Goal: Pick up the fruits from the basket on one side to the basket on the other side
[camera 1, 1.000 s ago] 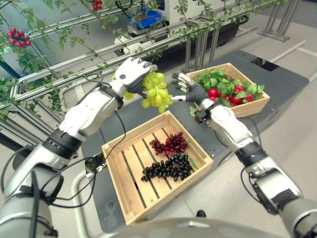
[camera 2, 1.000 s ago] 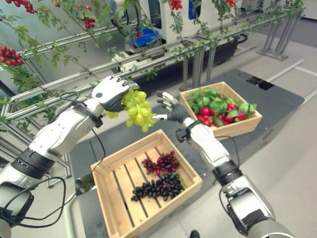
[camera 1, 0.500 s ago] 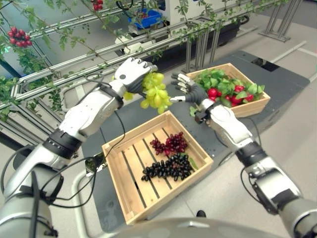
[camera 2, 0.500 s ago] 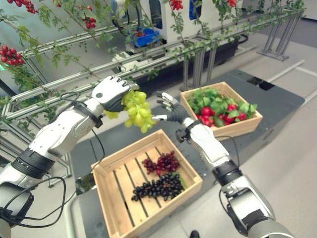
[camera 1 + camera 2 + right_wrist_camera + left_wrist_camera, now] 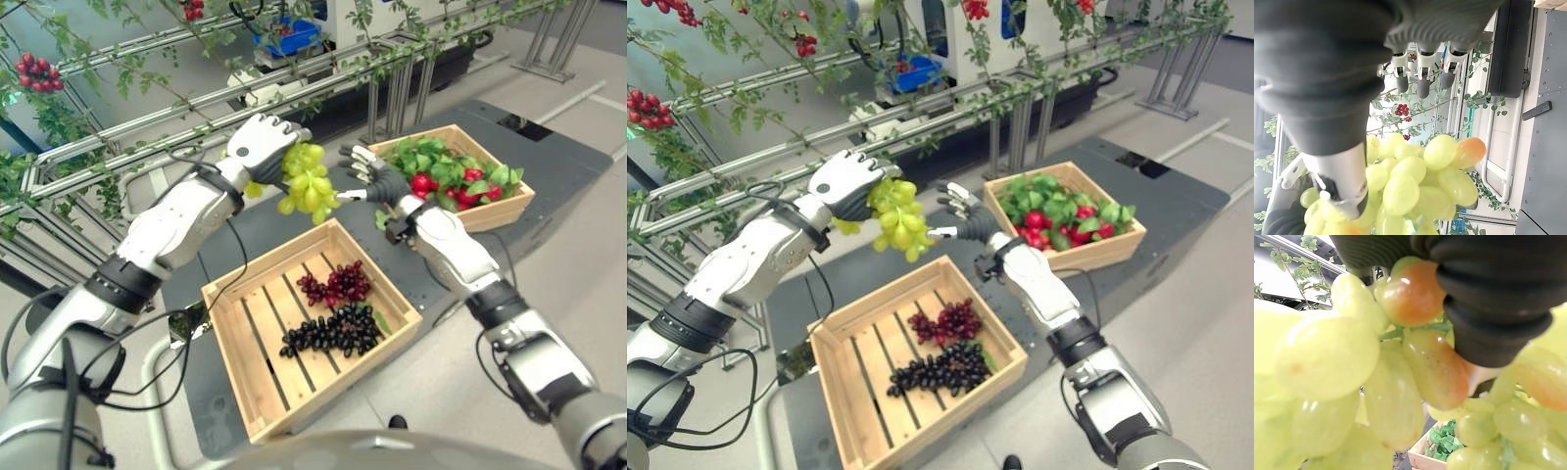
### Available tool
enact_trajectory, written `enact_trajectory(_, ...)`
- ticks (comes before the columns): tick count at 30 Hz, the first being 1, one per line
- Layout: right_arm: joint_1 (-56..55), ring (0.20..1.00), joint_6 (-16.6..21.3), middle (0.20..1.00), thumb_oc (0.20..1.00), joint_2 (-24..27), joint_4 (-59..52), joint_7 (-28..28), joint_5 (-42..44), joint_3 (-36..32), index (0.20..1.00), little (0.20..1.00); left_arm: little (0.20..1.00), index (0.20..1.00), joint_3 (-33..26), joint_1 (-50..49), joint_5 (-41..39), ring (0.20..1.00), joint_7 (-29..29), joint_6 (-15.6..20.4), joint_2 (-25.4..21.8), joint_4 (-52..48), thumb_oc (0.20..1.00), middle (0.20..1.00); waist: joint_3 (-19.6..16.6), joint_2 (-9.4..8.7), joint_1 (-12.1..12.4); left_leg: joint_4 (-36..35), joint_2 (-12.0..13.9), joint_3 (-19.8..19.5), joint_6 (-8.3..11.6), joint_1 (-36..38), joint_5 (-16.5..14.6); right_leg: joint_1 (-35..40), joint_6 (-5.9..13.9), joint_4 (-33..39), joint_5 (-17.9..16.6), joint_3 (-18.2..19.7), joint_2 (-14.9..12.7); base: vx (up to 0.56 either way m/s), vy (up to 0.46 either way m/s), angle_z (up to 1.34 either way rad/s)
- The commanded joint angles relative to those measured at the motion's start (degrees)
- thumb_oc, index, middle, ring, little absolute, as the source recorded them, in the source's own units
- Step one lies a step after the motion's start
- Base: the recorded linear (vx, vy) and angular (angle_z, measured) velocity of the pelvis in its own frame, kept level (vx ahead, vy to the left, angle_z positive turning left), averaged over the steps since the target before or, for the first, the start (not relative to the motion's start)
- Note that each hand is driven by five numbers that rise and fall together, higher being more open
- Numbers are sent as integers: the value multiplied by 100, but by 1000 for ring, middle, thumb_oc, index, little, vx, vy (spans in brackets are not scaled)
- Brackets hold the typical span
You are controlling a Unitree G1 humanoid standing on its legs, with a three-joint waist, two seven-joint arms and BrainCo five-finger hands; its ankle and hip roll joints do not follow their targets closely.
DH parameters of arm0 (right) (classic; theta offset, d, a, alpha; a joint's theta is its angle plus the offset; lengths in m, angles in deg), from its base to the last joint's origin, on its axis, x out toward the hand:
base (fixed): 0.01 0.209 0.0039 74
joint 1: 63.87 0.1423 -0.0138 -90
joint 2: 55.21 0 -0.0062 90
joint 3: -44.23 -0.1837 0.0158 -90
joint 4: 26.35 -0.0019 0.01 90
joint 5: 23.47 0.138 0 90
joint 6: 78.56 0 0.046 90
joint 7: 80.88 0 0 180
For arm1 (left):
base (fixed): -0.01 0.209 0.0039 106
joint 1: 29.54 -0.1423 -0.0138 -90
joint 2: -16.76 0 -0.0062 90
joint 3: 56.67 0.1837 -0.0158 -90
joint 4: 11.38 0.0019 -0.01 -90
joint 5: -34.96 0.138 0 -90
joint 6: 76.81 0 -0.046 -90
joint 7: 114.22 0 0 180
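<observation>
My left hand (image 5: 260, 145) is shut on a bunch of green grapes (image 5: 307, 181), held in the air above the far edge of the near wooden basket (image 5: 267, 255). Up close, the green grapes (image 5: 1327, 357) hang just under that hand's dark cover. My right hand (image 5: 370, 176) is open beside the bunch, fingers (image 5: 1422, 73) straight and thumb pointing at the green grapes (image 5: 1415, 186). The near basket holds red grapes (image 5: 336, 284) and black grapes (image 5: 333, 331). The far wooden basket (image 5: 500, 210) at the right holds green leaves and red fruit.
Both baskets rest on a dark platform (image 5: 549, 147). Behind the hands runs a metal rail frame (image 5: 147, 137) with leafy vines and red berry clusters (image 5: 35, 73). Pale floor lies to the right and front.
</observation>
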State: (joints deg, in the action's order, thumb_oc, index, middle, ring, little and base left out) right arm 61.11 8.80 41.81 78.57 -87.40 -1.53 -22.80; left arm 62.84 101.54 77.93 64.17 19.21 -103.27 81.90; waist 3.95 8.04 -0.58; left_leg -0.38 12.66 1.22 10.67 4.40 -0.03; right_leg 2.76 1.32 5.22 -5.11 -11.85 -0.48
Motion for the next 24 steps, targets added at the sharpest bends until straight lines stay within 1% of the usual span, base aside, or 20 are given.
enact_trajectory(1,385,1000,260,1000,1000,-116,-95,34,-46,-186,1000,1000,200,200,-517,306,-320,200,-174,-50,-228,-20,200,200,-277,-310,9,502,-210,-233,-82,-661,-36,415,299,-574,1316,-10,-89,0,0,0)
enact_trajectory(14,934,1000,253,1000,1000,-298,291,150,-105,77,1000,1000,200,200,-324,540,-487,200,-214,-16,-259,-5,200,200,-318,-291,78,480,-225,-239,-88,-650,-34,432,309,-570,1323,-19,-96,0,0,0)
enact_trajectory(24,1582,1000,199,1000,1000,-521,904,202,-210,406,1000,1000,200,200,-213,730,-669,200,-215,20,-383,-113,200,200,-353,-306,181,473,-241,-261,-82,-639,-32,461,303,-573,1323,-44,-100,0,0,0)
